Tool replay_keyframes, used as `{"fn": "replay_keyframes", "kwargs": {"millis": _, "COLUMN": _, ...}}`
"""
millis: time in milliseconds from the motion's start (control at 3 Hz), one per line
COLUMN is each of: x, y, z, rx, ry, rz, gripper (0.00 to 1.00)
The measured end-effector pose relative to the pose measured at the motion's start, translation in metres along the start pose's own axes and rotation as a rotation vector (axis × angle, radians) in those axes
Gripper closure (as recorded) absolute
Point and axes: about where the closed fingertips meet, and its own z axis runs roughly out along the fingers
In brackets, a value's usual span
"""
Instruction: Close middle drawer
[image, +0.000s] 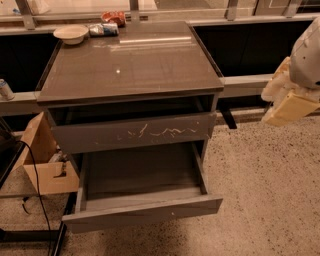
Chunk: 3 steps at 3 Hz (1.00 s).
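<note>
Hanging well apart from the open middle drawer (142, 214) and cardboard box (46, 161), the tool (286, 102) hides whether it is spread.

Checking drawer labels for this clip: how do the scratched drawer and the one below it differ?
The scratched drawer sits pushed in; the middle drawer below is pulled far out. The scratched drawer's front bears white marks; the middle drawer's front is plain but for tiny specks. Both are grey-brown and handle-less. The gripper hangs at the right edge, apart from both.

Matt middle drawer (142, 212), glossy cabinet top (130, 65); right-edge hand (289, 106) seemingly plastic.
</note>
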Motion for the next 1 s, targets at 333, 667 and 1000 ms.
{"fn": "replay_keyframes", "kwargs": {"millis": 333, "x": 0.008, "y": 0.007, "z": 0.025, "rx": -0.029, "ry": -0.036, "rz": 0.025, "gripper": 0.88}}
{"fn": "replay_keyframes", "kwargs": {"millis": 667, "x": 0.015, "y": 0.013, "z": 0.048, "rx": -0.049, "ry": -0.070, "rz": 0.050, "gripper": 1.00}}
{"fn": "replay_keyframes", "kwargs": {"millis": 1000, "x": 0.021, "y": 0.026, "z": 0.086, "rx": -0.080, "ry": -0.119, "rz": 0.079, "gripper": 1.00}}
